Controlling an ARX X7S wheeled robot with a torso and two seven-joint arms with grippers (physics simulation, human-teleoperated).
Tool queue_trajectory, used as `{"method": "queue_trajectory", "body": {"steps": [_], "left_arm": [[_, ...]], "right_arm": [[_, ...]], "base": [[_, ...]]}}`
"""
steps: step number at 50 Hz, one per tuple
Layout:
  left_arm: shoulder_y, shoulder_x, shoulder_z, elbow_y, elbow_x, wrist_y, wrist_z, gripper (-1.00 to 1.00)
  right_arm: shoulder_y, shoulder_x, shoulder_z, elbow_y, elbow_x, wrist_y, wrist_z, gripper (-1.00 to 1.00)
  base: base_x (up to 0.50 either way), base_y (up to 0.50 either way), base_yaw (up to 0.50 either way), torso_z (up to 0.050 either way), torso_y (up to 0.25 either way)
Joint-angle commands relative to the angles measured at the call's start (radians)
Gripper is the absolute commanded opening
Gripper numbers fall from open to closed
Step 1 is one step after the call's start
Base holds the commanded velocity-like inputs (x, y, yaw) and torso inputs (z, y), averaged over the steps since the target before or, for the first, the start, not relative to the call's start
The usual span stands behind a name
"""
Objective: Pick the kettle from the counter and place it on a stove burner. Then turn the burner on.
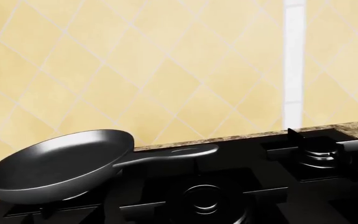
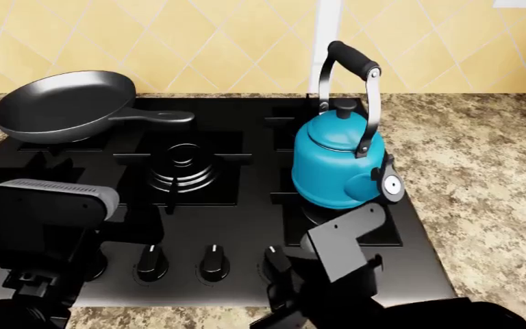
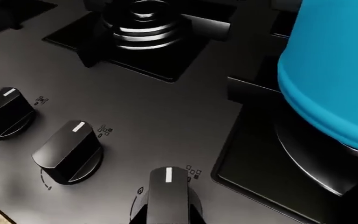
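Your frying pan (image 2: 62, 104) sits on the hob's back-left grate, handle toward the centre burner (image 2: 183, 161), well apart from your arms. The kettle (image 2: 339, 161) stands upright on the front-right stove burner (image 2: 322, 214), counter (image 2: 482, 171) to its right. Your right gripper (image 2: 277, 274) is at the knob row, just in front of the kettle, not touching it; a knob (image 3: 166, 196) lies directly below the wrist camera. You cannot tell finger spread on either gripper; left gripper (image 2: 39, 284) near the front-left.
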Motion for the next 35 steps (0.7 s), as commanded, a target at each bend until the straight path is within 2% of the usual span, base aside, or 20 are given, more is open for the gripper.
{"method": "queue_trajectory", "body": {"steps": [1,11,19,35], "left_arm": [[-0.006,-0.001,0.006,-0.001,-0.002,-0.003,-0.004,1.0],[-0.004,0.003,0.015,-0.012,0.009,0.008,0.001,1.0],[-0.002,0.001,0.015,-0.012,0.007,0.009,0.0,1.0],[-0.002,-0.004,0.016,-0.018,0.008,0.013,0.0,1.0]], "right_arm": [[0.03,0.061,-0.034,-0.005,0.003,0.072,-0.108,-1.0],[0.114,0.096,-0.041,0.028,-0.059,0.147,-0.26,-1.0],[0.207,0.092,-0.104,0.068,-0.17,0.266,-0.401,-1.0],[0.272,0.086,-0.168,0.119,-0.322,0.298,-0.613,-1.0]], "base": [[-0.01,0.0,0.0,0.0,0.0],[0.0,0.0,0.0,0.0,0.001],[0.0,0.0,0.0,0.0,0.001],[0.0,0.0,0.0,0.0,0.0]]}}
